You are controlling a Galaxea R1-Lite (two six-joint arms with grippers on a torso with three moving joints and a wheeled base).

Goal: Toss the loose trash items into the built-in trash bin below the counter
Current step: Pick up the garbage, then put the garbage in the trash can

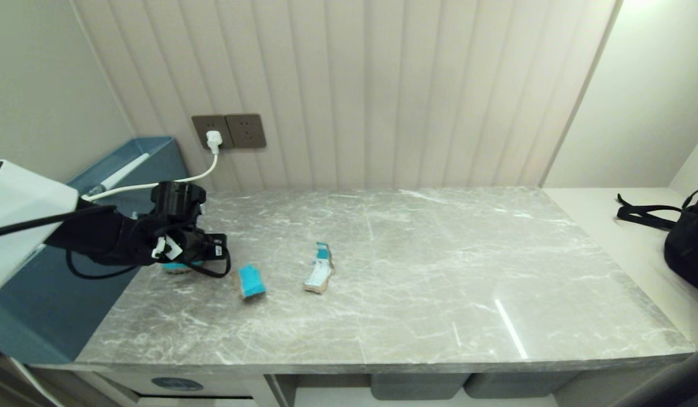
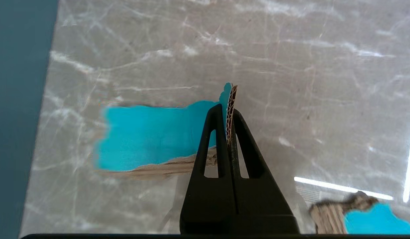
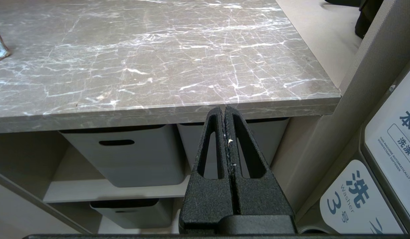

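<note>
left hand clamped on a torn teal-faced brown cardboard scrap (image 2: pixel 148 136) at the left end of the grey marble-look surface (image 1: pixel 416 271).

the left hand (image 2: pixel 228 113) pinches the scrap's upturned corrugated edge, likely because a flat piece offers no other purchase. a second teal-faced scrap (image 1: pixel 251 281) and a folded teal-and-white carton piece (image 1: pixel 320 275) lie just right of it, apart. the bin flap's blue oval sticker (image 1: pixel 177 384) sits below the front edge; a blue tray (image 1: pixel 156 155) and white cable (image 1: pixel 156 183) crowd the arm. the right hand (image 3: pixel 224 111) is clenched empty, higher than the grey baskets (image 3: pixel 125 156).

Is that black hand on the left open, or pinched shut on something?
Shut: the left hand pinches the raised edge of a teal cardboard scrap on the counter.
</note>
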